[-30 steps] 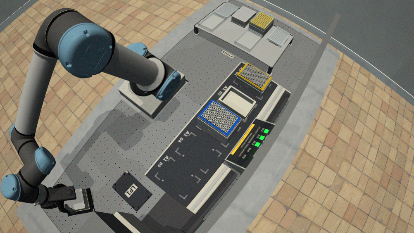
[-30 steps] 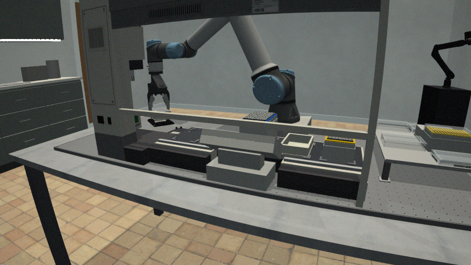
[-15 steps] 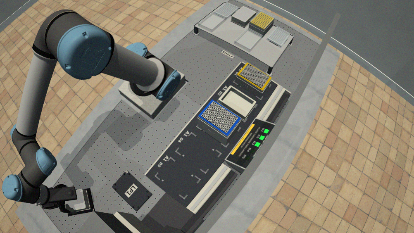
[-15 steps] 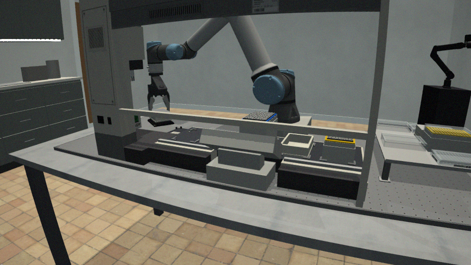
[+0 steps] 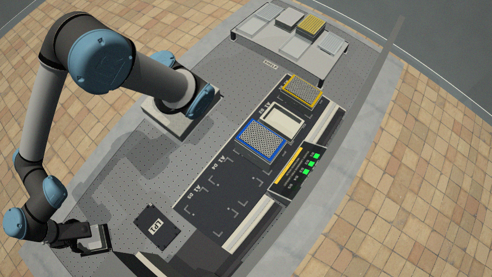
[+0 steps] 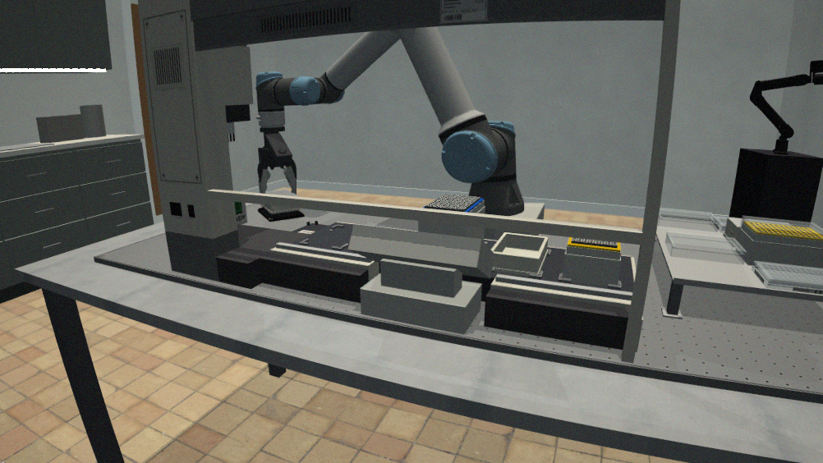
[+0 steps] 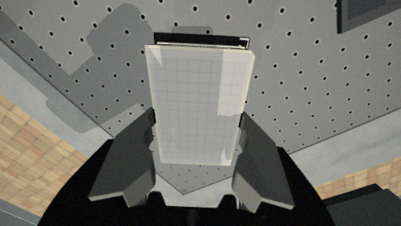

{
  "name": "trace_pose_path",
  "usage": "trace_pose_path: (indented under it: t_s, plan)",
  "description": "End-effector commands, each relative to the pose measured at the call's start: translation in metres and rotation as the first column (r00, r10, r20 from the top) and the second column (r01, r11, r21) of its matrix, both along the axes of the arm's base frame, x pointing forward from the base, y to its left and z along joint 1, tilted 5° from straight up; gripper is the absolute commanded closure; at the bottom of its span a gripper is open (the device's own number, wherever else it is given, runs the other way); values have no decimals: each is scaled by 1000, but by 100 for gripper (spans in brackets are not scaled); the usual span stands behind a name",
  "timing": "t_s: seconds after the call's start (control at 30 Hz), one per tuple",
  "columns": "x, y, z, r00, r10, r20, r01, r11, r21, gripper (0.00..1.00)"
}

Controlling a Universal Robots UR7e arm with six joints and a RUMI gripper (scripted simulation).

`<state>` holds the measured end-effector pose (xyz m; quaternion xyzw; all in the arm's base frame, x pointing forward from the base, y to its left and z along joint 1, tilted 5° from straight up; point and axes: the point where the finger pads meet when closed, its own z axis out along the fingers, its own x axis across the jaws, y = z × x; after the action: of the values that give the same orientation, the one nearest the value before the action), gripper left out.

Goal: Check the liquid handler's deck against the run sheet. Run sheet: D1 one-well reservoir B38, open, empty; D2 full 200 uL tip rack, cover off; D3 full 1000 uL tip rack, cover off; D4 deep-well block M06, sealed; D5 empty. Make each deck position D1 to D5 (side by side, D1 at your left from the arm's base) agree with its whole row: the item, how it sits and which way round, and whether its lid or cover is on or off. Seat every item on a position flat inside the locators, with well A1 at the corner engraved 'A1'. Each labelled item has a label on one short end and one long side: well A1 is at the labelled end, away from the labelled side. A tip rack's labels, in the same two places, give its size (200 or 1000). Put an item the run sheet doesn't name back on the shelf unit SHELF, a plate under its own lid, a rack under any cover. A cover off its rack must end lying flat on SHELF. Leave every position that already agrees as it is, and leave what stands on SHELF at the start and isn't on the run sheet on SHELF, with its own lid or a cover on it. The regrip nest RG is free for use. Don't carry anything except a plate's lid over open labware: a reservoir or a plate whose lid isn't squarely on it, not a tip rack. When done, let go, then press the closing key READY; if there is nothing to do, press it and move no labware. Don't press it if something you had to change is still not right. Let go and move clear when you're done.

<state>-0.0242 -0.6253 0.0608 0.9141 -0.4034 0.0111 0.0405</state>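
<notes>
Two fingers of the gripper pinch a sealed deep-well block by its long sides, above the perforated bench.

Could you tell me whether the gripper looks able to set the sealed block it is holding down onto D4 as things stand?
Probably yes. The gripper is shut on the sealed block, and D4 shows only bare locators. The blue-rimmed tip rack beside D4 is the only close neighbour.
</notes>
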Motion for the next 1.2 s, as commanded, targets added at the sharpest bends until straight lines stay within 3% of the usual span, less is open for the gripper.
trace_pose_path:
  t_s: [0.0, 1.17]
  plan:
    - [0, 0, 1, 1000, 0, 0, 0, 1000, -2, 100]
    - [0, -1, -7, 1000, 0, 0, 0, 1000, -2, 100]
